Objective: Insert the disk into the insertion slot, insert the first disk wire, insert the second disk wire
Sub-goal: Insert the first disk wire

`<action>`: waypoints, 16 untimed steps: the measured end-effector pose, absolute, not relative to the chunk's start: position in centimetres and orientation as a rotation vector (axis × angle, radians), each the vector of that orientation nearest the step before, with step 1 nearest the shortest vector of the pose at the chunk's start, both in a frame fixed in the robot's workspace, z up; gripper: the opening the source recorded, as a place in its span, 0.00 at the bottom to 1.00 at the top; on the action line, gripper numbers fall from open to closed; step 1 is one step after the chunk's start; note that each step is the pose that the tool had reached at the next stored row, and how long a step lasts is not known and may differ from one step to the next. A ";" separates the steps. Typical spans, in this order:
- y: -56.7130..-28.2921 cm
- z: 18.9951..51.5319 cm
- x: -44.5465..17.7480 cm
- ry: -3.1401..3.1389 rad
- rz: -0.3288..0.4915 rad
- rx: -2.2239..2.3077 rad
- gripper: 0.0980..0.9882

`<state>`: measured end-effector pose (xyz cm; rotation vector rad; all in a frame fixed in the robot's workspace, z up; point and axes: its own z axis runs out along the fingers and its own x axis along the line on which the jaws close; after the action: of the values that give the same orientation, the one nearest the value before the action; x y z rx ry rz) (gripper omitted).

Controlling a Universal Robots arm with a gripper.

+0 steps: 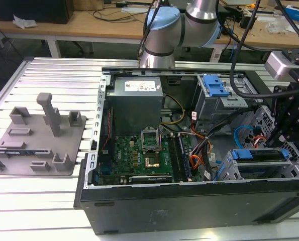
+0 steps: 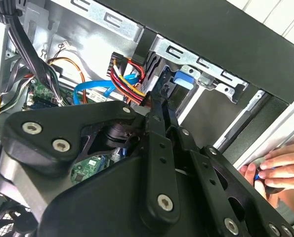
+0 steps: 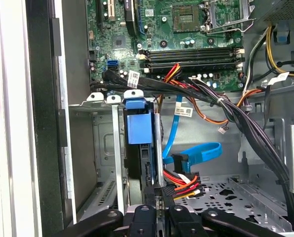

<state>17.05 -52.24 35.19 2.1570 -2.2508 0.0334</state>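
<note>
The disk stands in the insertion slot, its blue carrier tab at the open end; in the exterior view the disk lies in the grey cage at the case's near right corner. My gripper is shut on the dark plug of the first disk wire, the red-orange bundle, right at the disk's rear edge. In the second wrist view the gripper meets that bundle. The second disk wire, a blue loop, hangs loose beside it with its plug free.
Thick black cable bundles cross above the cage. The motherboard and power supply fill the case's left half. A taller bay with a blue latch stands behind. A person's hand is beyond the case's outer edge.
</note>
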 end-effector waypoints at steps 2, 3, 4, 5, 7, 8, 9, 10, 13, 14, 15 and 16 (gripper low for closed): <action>-52.2 35.2 17.0 -2.249 0.033 2.159 0.07; -52.2 35.2 17.0 -2.248 0.033 2.160 0.07; -52.3 35.2 17.0 -2.246 0.033 2.161 0.07; -52.3 35.1 17.0 -2.244 0.032 2.163 0.07; -52.3 35.1 17.0 -2.244 0.032 2.164 0.07; -52.3 35.1 17.0 -2.244 0.032 2.163 0.07; -52.4 35.1 17.0 -2.244 0.032 2.163 0.07; -52.4 35.0 17.0 -2.244 0.032 2.163 0.07; -52.5 35.0 17.0 -2.243 0.032 2.163 0.07; -52.5 35.0 17.0 -2.243 0.032 2.163 0.07; -52.5 35.0 17.0 -2.244 0.032 2.163 0.07; -52.5 34.9 17.0 -2.243 0.032 2.163 0.07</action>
<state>17.05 -52.53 34.94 2.1634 -2.2435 0.0316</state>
